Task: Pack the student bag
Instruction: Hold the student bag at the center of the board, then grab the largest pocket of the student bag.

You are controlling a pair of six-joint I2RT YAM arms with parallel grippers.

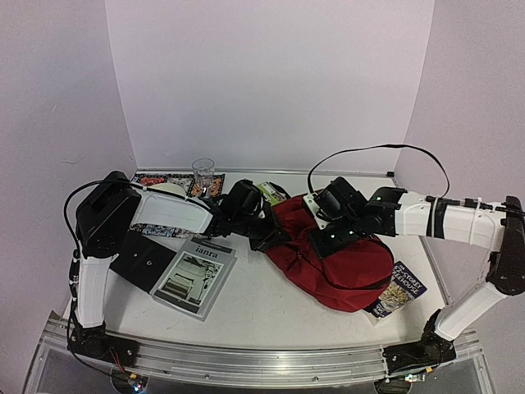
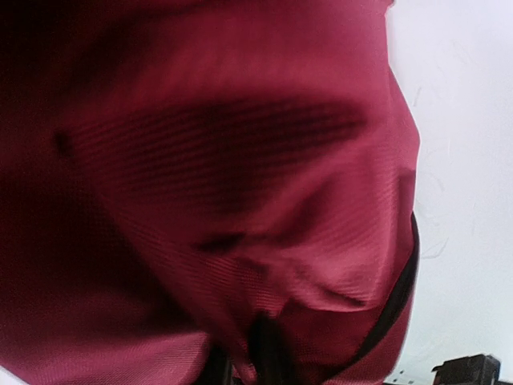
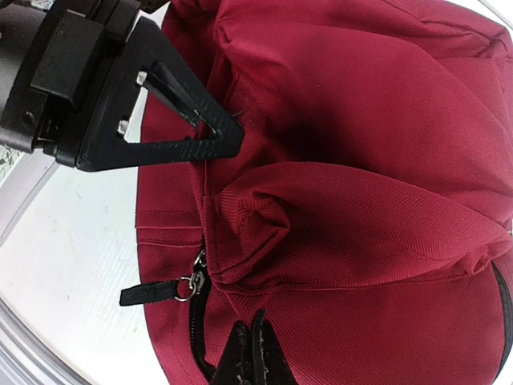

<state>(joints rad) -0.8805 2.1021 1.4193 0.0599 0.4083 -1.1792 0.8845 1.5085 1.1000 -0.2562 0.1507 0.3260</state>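
The student bag [image 1: 344,263] lies slumped on the counter [image 1: 262,304] between the 2 arms, soft and saggy. Left fingers [image 3: 176,150] are pinched shut on a fabric fold, right fingers [image 3: 239,357] shut on the rim by the zip [image 3: 186,286], probably the firmest hold.

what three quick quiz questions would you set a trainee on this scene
1. True or false: the glass lies inside the student bag.
2. What is the left gripper pinching? A) bag fabric B) the glass C) a pen
3. What printed thing pokes out at the bag's right edge?
Key: 1 false, it stands upright, apart from the bag. 2 A. 3 a book.
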